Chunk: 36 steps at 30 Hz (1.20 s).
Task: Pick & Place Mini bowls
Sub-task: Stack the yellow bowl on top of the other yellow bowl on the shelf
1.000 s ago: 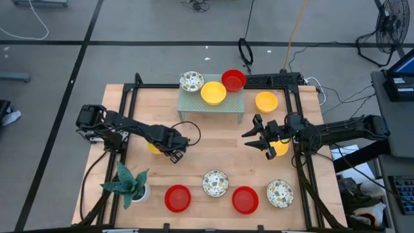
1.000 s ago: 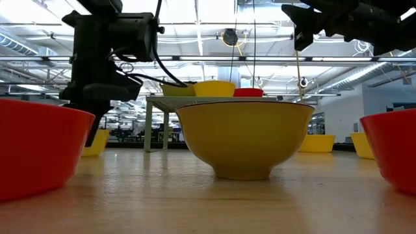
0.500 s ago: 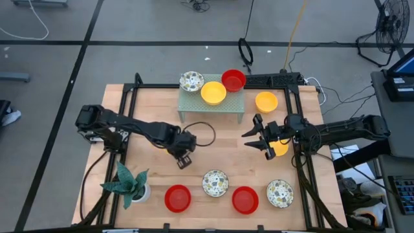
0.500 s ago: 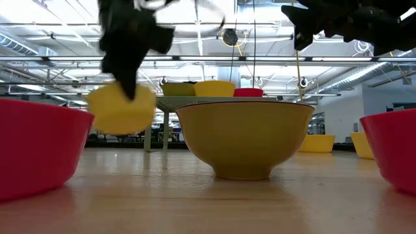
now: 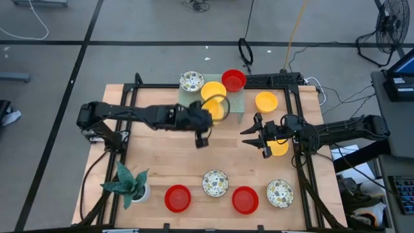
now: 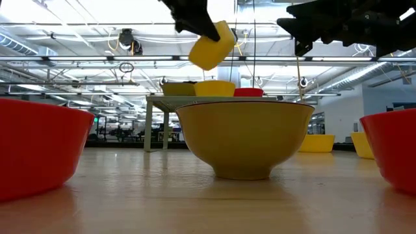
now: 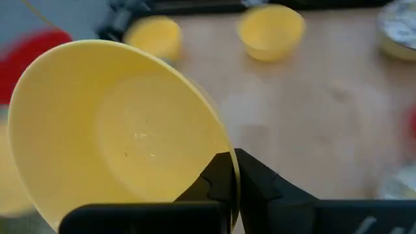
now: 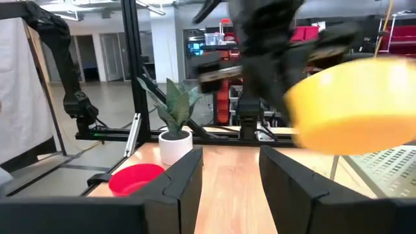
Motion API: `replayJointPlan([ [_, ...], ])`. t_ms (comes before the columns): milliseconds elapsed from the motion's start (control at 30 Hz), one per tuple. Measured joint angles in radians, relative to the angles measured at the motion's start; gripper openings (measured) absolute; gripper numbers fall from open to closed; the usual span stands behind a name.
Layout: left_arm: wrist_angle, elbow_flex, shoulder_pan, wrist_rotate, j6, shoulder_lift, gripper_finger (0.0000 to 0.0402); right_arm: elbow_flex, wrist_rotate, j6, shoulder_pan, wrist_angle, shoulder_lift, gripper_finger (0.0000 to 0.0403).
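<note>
A yellow bowl (image 5: 217,110) hangs tilted in the air over the middle of the rack's (image 5: 236,105) near edge, its rim pinched between the closed fingers of the left gripper (image 5: 208,116), whose arm reaches in from the table's (image 5: 149,171) left edge. On the rack behind it sit a speckled bowl (image 5: 191,81), a second yellow bowl (image 5: 213,90), partly hidden by the held one, and a red bowl (image 5: 233,79). Right of the rack, another yellow bowl (image 5: 266,101) rests on the wood. The right gripper (image 5: 257,136) hovers mid-table w/ fingers apart and nothing between them; a yellow bowl (image 5: 279,147) lies just under its wrist. Near edge, L to R: plant (image 5: 129,184), red bowl (image 5: 177,198), speckled bowl (image 5: 215,183), red bowl (image 5: 245,199), speckled bowl (image 5: 279,193). The held bowl looks clear of the rack top, though the overhead angle leaves that uncertain.
</note>
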Motion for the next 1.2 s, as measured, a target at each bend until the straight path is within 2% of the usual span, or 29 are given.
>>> replayJointPlan([
  [133, 0.079, 0.0, 0.082, -0.028, 0.121, 0.0, 0.0005, 0.0, 0.0, 0.0, 0.0, -0.004, 0.0, 0.0139],
  [333, 0.103, 0.0, 0.192, -0.034, 0.186, 0.0, 0.0011, 0.0, 0.001, -0.001, 0.0, -0.004, 0.0, 0.0139],
  [500, 0.102, 0.001, 0.252, 0.055, 0.194, 0.029, 0.001, 0.0, 0.001, -0.004, 0.0, -0.004, 0.0, 0.0139],
  [600, 0.103, 0.001, 0.267, 0.08, 0.203, 0.055, 0.0014, 0.0, 0.001, -0.004, 0.0, -0.004, 0.0, 0.0139],
  [1200, 0.094, 0.001, 0.275, 0.072, 0.248, 0.068, 0.0011, 0.0, 0.007, -0.004, 0.0, -0.004, 0.0, 0.0139],
])
